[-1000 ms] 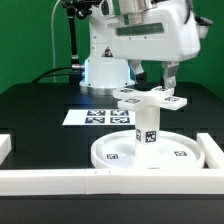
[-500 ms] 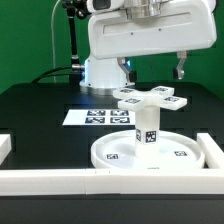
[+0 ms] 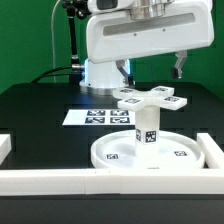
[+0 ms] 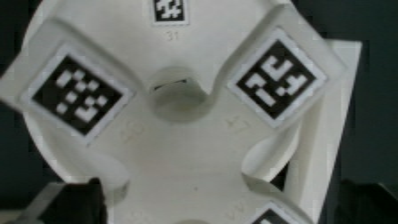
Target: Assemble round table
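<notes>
The large rimmed disc lies flat on the black table. The short thick post stands upright at its middle. The cross-shaped piece sits on top of the post, tags facing up. My gripper hangs a little above the cross-shaped piece, open and empty, with one finger on each side. In the wrist view the cross-shaped piece fills the picture, and the dark fingertips stand apart at the edge, clear of it.
The marker board lies flat behind the disc. Long white rail bars run along the front and the exterior view's right, with another end at the left. The arm's base stands at the back.
My gripper is still a little above the cross-shaped piece, fingers apart. The cross-shaped piece stays on the post. Little has moved in the last half second.
</notes>
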You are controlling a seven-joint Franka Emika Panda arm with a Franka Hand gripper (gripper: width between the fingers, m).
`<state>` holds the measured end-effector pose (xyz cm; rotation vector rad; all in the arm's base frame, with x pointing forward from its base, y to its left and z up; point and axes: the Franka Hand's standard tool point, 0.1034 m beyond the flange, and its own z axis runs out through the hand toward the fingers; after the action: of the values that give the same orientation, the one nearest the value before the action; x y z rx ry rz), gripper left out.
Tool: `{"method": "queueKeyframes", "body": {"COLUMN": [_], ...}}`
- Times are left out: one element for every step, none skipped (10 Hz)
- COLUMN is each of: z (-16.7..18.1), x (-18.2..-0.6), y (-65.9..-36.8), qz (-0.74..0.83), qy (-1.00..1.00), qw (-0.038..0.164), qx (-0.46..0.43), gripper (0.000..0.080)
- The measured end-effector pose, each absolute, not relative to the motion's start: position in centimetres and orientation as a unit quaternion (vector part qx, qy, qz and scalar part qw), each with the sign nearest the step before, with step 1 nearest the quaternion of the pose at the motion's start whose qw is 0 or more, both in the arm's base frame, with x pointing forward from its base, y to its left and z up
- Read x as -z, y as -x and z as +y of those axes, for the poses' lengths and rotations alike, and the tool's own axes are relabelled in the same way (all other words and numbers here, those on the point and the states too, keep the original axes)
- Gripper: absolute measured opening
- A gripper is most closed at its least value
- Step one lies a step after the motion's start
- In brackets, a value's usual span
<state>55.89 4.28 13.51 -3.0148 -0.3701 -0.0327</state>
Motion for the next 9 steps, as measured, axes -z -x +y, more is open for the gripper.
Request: {"method": "queueKeyframes", "body": {"z": [4.21, 4.19, 4.05, 3.96, 3.90, 3.79, 3.68, 3.71, 3.78], "x": [-13.29, -13.24, -13.23, -13.21, -13.20, -13.19, -13.15, -13.13, -13.22], "y": [-55.85, -55.82, -55.82, -55.82, -55.81, -55.82, -55.84, -55.94, -56.16], "qz": [-0.198, -0.242, -0.269, -0.294, -0.316, -0.353, -0.405, -0.470, -0.523], "qy": [0.979, 0.969, 0.962, 0.955, 0.948, 0.935, 0.913, 0.882, 0.852], "qw": [0.047, 0.043, 0.043, 0.042, 0.041, 0.041, 0.036, 0.032, 0.023], "qx": [0.011, 0.012, 0.013, 0.014, 0.015, 0.016, 0.016, 0.018, 0.022], "gripper": [0.0649, 0.0649, 0.0649, 0.0649, 0.0649, 0.0649, 0.0649, 0.0649, 0.0649]}}
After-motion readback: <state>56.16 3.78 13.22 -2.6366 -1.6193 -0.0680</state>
